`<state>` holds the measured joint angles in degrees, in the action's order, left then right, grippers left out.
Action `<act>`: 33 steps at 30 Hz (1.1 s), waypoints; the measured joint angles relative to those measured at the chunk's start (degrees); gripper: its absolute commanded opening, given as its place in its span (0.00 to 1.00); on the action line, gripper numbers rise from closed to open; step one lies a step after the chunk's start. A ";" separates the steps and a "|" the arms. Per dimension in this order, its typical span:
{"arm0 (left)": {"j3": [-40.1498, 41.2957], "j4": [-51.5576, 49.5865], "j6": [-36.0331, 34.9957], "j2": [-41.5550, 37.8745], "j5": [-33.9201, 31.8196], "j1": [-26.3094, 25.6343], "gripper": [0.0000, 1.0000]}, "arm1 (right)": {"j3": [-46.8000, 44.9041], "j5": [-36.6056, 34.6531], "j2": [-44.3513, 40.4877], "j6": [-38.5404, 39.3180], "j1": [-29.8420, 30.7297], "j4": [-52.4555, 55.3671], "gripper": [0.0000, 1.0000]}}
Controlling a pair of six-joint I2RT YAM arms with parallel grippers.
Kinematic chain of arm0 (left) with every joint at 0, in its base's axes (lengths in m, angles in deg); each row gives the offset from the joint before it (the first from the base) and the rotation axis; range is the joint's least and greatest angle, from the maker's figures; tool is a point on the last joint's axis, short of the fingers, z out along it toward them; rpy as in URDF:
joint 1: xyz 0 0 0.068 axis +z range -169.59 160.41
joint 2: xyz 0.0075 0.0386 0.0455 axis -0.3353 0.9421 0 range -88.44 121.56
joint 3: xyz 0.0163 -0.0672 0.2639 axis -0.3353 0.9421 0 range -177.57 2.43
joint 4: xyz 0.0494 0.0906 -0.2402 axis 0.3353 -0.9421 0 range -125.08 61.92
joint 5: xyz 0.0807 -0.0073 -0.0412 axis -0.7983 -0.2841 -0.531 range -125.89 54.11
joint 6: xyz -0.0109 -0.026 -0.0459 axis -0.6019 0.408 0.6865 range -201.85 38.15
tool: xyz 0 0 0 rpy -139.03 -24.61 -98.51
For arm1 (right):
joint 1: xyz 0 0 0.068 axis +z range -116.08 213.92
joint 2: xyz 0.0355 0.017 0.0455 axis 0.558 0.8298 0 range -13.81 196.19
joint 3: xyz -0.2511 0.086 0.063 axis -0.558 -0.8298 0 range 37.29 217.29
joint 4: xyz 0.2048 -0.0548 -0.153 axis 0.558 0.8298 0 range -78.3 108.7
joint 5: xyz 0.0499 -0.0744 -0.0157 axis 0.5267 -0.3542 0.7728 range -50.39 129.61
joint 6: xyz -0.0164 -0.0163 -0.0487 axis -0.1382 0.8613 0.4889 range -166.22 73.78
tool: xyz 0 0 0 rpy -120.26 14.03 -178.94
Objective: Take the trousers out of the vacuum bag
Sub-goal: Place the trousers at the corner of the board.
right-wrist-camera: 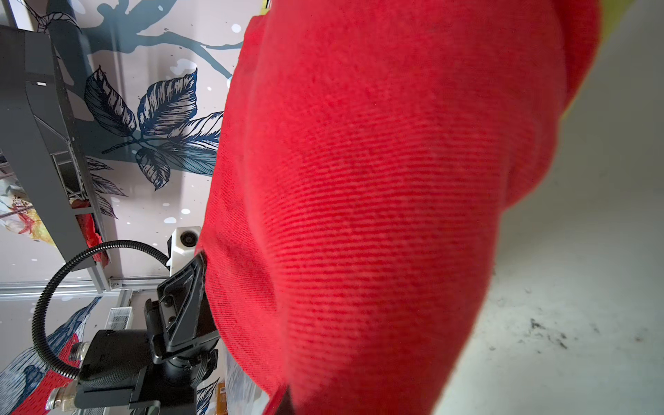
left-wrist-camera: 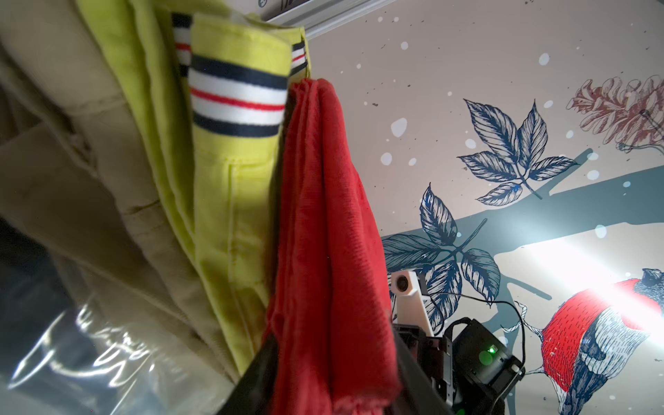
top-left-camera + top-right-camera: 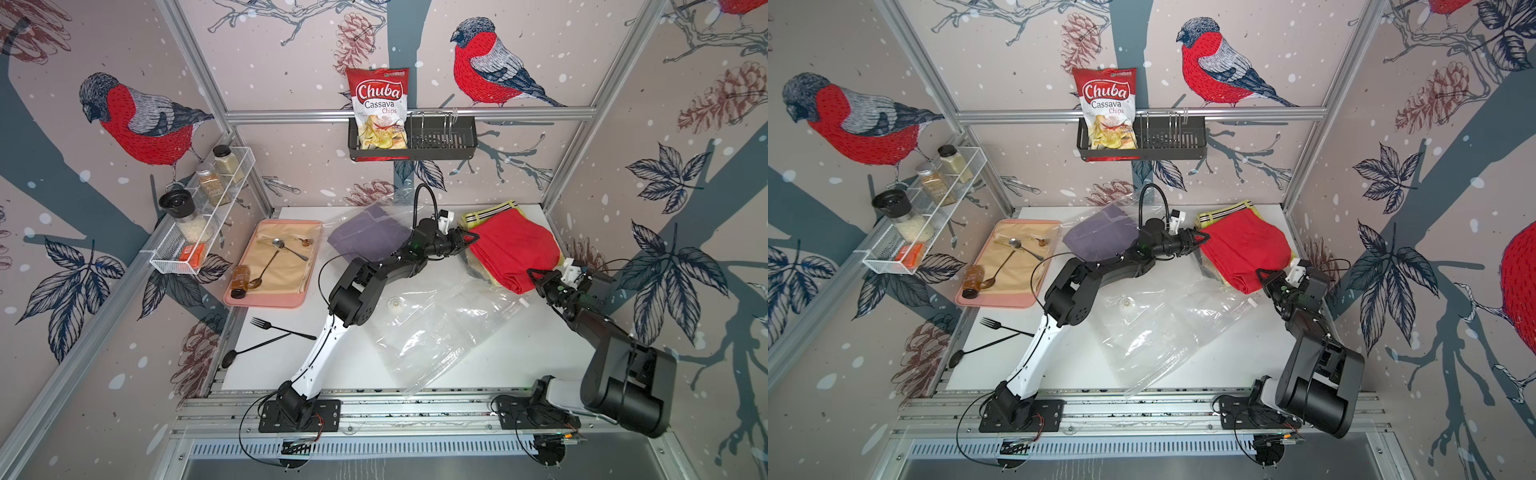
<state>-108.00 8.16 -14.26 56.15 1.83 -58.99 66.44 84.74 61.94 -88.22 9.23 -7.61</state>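
Here, the red trousers (image 3: pixel 513 249), made of soft folded cloth, lie on top of a little pile at the back right of the white desk (image 3: pixel 519 353). Under them in the pile are the bright yellow trousers (image 2: pixel 230 197) with a striped band, and the tan trousers (image 2: pixel 72 161).

The big, clear, shiny plastic vacuum bag (image 3: pixel 436 332) lies crinkled across the middle of the desk. Its small round white valve (image 3: pixel 394 304) faces up. The pile is at the bag's far right edge; I cannot tell if it rests on the plastic. The purple trousers (image 3: pixel 370 237) lie flat at the bag's far end, with plastic around them.

The left end effector (image 3: pixel 471 240) is at the left side of the red trousers. In the left wrist view the red cloth sits between its two black fingers (image 2: pixel 251 381), and it is closing on the red trousers. The right end effector (image 3: pixel 536 275) is at the near corner of the red trousers. Its fingers are pressed together on the red cloth, which fills most of the right wrist view.
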 measured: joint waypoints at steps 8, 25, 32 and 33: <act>-12.83 -8.17 -3.45 2.86 0.98 0.07 0.02 | -2.12 0.79 -0.92 -3.32 0.39 -5.73 0.02; -11.41 -7.96 -3.04 4.72 2.38 1.40 0.11 | -4.74 -1.20 0.24 -8.90 2.95 -17.90 0.01; -5.68 -4.28 -1.68 -0.72 1.29 -0.98 0.04 | -4.44 -0.72 -0.17 -8.81 0.13 -15.61 0.01; -5.07 -3.52 -1.44 -1.01 1.31 -1.27 0.04 | -4.46 -0.72 -0.20 -8.85 -0.35 -15.43 0.01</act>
<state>-113.07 4.65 -15.70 55.15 3.14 -60.25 61.98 84.01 61.74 -97.07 8.88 -23.04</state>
